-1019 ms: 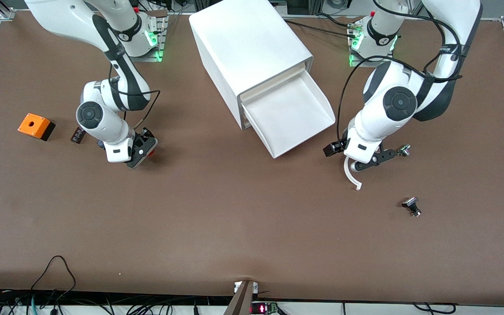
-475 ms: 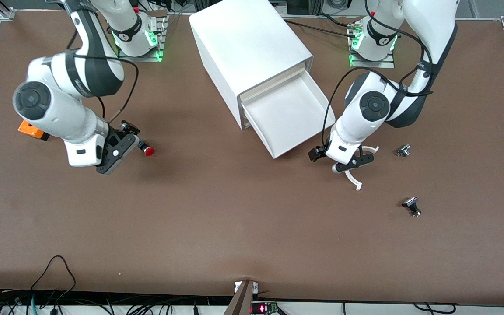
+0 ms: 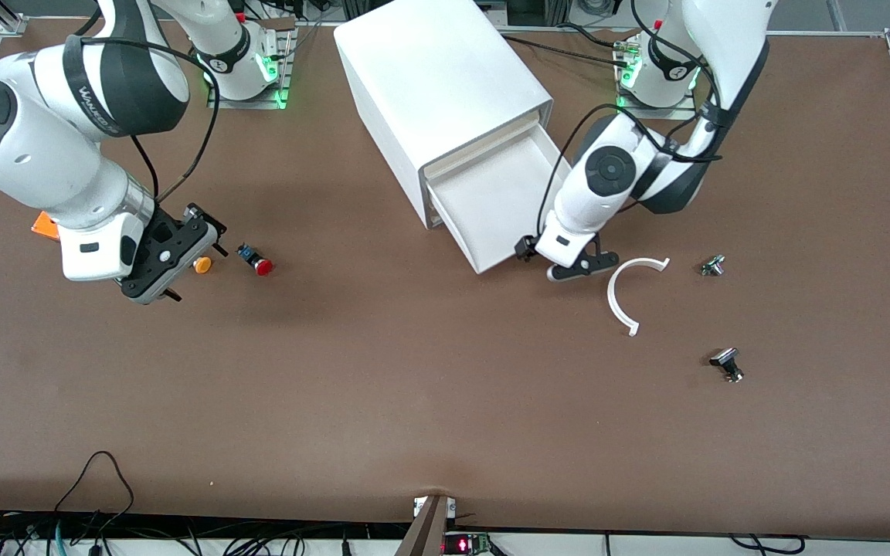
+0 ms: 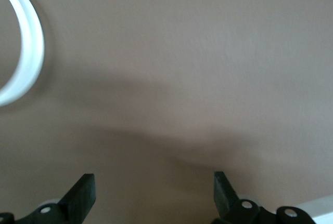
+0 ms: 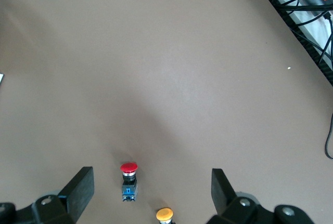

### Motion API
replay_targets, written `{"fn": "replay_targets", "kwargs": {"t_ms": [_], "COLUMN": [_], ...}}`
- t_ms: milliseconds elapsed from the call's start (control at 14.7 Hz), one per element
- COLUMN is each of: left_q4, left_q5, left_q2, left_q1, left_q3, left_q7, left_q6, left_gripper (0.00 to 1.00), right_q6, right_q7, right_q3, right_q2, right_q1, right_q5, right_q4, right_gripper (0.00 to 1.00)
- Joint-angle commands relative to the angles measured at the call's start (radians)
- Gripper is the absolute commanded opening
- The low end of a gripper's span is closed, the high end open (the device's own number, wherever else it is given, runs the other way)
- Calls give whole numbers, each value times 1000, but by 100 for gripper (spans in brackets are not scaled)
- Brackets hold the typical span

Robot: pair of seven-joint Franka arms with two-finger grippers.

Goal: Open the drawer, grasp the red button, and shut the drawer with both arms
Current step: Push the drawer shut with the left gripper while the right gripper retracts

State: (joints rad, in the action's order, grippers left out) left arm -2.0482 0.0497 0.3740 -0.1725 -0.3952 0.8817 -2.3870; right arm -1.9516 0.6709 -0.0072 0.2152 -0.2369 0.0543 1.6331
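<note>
The right gripper (image 3: 157, 272) has its fingers (image 5: 78, 185) spread wide and empty, as the right wrist view shows. It hangs over the table toward the right arm's end. The red-capped button (image 3: 254, 260) lies on its side on the bare tabletop, just beside the gripper and apart from it. An orange-yellow-capped button (image 3: 202, 265) lies between the gripper and the red one. An orange box (image 3: 43, 225) shows partly from under the right arm.

The left gripper (image 3: 578, 266) is likewise released, with its fingers (image 4: 80, 195) parted and holding nothing. It hovers just beside the front corner of the drawer (image 3: 491, 205). That drawer, the top one in the white cabinet (image 3: 433, 85), stands pulled well out, and its tray appears empty. A curved white arc piece (image 3: 624, 297) lies on the table near the left gripper. Two small metal parts (image 3: 714, 266) (image 3: 727, 364) lie toward the left arm's end.

Judgement of step: the drawer is open, and the button is out on the table with neither gripper holding it. The closing of the drawer appears to be in hand.

Next move, as judged: the left gripper needs to be placed squarely against the cream drawer front, then pushed in line with the slide. The cabinet sits at an angle on the table, so an off-axis push could jam the tray or shift the cabinet.
</note>
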Motion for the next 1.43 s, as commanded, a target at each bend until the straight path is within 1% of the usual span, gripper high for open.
{"fn": "replay_targets", "kwargs": {"t_ms": [0,68,204,272,340,408,475,679,747,883,951,1087,1155,1291,1358], "left_q4": [-62,-63,-64,-73,-76,-78,-78,-78,-78,-82,-84,-84,-82,-69,-63], "left_q5": [16,15,10,-7,-58,-108,-132,-137,-148,-220,-258,-268,-268,-261,-261], "left_q2": [-56,-63,-75,-76,-76,-75,-75,-83,-84,-83,-81,-84,-84,-96,-121], "left_q1": [-10,-12,-12,-12,-12,-12,-12,-12,-12,-12,-12,-9,-4,27,54], "left_q3": [-65,-89,-129,-143,-164,-186,-203,-211,-212,-218,-232,-234,-232,-212,-186], "left_q7": [95,136,164,175,177,180,181,184,184,184,186,184,172,129,85], "left_q6": [18,43,60,66,68,68,69,72,72,92,109,129,150,158,160], "left_gripper": [100,100,100,100,100,100,100,100,100,100,100,100,100,100,100], "right_q6": [89,106,221,265,298,312,318,327,326,339,361,370,373,372,373], "right_q7": [-128,-242,-449,-505,-520,-522,-518,-522,-521,-507,-508,-507,-492,-403,-371], "right_q3": [9,10,15,15,15,15,16,6,-11,-52,-63,-66,-80,-97,-99], "right_q2": [-16,-22,-25,-28,-36,-37,-43,-63,-65,-74,-80,-82,-82,-82,-80], "right_q1": [14,14,16,16,17,33,63,160,191,197,197,197,198,199,199], "right_q5": [12,16,18,16,12,1,-1,-7,-36,-106,-113,-117,-129,-143,-142], "right_q4": [-18,-27,-70,-88,-93,-93,-91,-85,-88,-93,-99,-143,-157,-176,-177], "right_gripper": [100,100,100,100,100,100,100,100,100,100,100,100,100,100,100]}}
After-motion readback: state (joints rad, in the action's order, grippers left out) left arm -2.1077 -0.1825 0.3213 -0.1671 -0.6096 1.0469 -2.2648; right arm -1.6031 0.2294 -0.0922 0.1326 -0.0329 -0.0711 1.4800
